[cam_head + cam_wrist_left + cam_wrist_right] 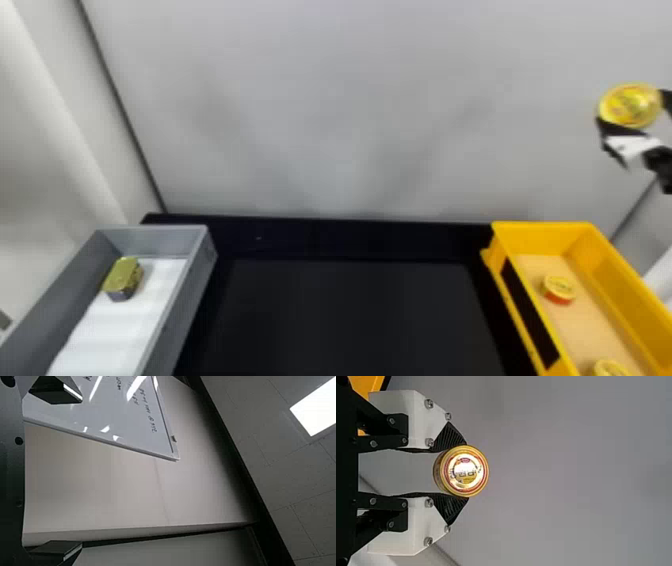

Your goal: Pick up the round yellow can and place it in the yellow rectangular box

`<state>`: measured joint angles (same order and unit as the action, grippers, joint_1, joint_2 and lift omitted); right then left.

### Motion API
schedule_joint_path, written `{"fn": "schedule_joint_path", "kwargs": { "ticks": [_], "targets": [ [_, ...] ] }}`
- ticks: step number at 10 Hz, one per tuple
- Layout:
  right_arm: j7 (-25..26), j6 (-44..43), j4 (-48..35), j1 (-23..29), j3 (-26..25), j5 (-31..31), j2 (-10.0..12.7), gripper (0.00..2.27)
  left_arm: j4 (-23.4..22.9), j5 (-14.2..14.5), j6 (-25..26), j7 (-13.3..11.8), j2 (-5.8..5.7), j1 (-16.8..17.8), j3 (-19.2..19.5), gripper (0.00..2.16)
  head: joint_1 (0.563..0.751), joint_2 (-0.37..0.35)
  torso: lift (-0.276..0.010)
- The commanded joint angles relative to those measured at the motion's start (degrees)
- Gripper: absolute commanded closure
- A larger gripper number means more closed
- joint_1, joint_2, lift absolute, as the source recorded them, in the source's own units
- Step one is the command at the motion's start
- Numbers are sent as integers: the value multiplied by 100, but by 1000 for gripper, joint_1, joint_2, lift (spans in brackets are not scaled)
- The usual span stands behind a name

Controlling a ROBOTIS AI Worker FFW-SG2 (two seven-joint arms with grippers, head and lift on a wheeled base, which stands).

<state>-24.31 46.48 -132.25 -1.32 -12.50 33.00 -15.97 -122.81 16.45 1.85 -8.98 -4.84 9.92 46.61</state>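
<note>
The black bench (350,320) carries a grey box (195,280) at the left and the yellow rectangular box (540,237) at the right, well apart

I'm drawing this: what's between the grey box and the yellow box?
The black tabletop lies between the grey box and yellow box in the head view.

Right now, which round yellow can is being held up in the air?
The can between the black fingers of the right tool, toward the head view's upper right; the other two round cans sit inside the yellow box.
</note>
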Motion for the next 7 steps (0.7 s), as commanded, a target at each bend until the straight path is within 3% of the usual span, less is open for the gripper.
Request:
{"fn": "schedule_joint_path", "kwargs": {
  "ticks": [1, 7],
  "targets": [
    [119, 48, 24, 202, -376, 138, 6, 782, -6, -27, 9, -7, 0, 1, -1, 10, 629, 12, -55],
    [391, 57, 894, 897, -797, 191, 217, 782, -32, -35, 18, -33, 27, 1, 70, 10, 629, 12, -55]
  ]
}}
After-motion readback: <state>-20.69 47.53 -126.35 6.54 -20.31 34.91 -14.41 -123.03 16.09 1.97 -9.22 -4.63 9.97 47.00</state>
